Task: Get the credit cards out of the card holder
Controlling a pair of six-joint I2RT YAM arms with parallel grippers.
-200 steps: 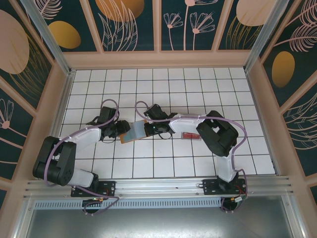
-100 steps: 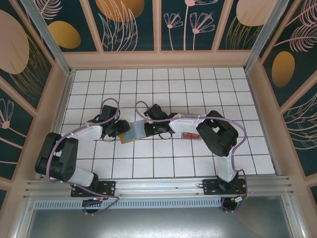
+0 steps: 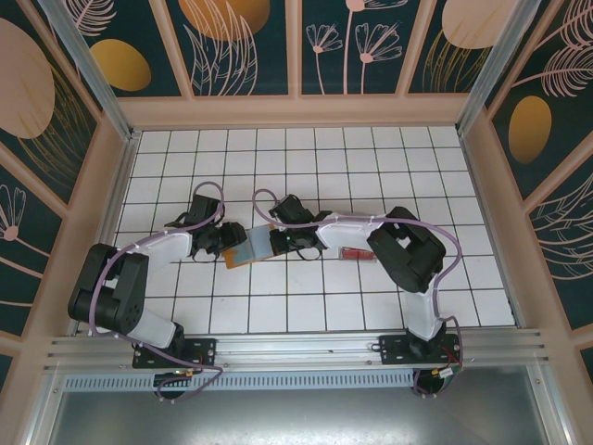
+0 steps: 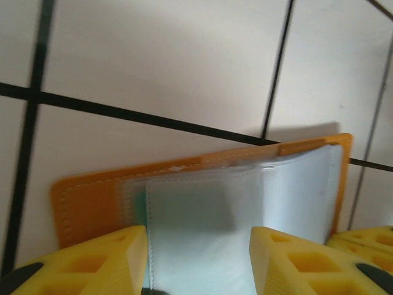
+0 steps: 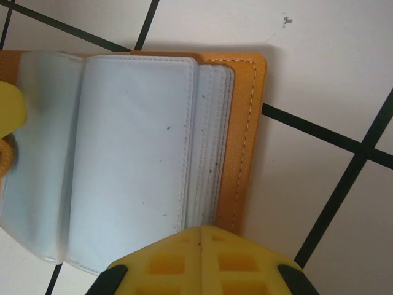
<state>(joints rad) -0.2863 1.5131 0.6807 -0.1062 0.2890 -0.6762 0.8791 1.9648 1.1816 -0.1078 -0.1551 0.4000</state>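
Left gripper [image 3: 225, 239] is creeping in toward the holder [image 3: 252, 245] compared with a second ago, its arm's elbow swinging up and in from the near-left corner. Its jaws are standing part-way apart. In the left wrist view its fingers [image 4: 92, 264] are sitting over the open holder's left panel. A clear sleeve [image 4: 202, 233] is running between them and on past the right-hand one, so nothing is being pinched: released, just straddling. A teal tint at the sleeve's left edge is probably a teal card [image 4: 142, 203] sitting inside. Right gripper [image 5: 201, 241] is not moving at all. It is clenched on nothing, tip resting at the near edge of the holder's right panel, apparently pinning it flat and open. The holder itself is not shifting, lying open with the grey-blue side up, mid-table between the two grippers. A small clear case with something red in it is lying on the tiles beside the right arm, well clear of the holder. The left side's closing-in is reading as lining up to pull a card. The sleeve is looking floppy, so it may lift along with the card. Table [image 3: 371, 167] is white tile with dark grout, flat. Walls [image 3: 241, 46] are dark teal panels with pink and gold plant prints in pale frames. A metal rail [image 3: 296, 345] is running along the near edge where both arms are bolted.
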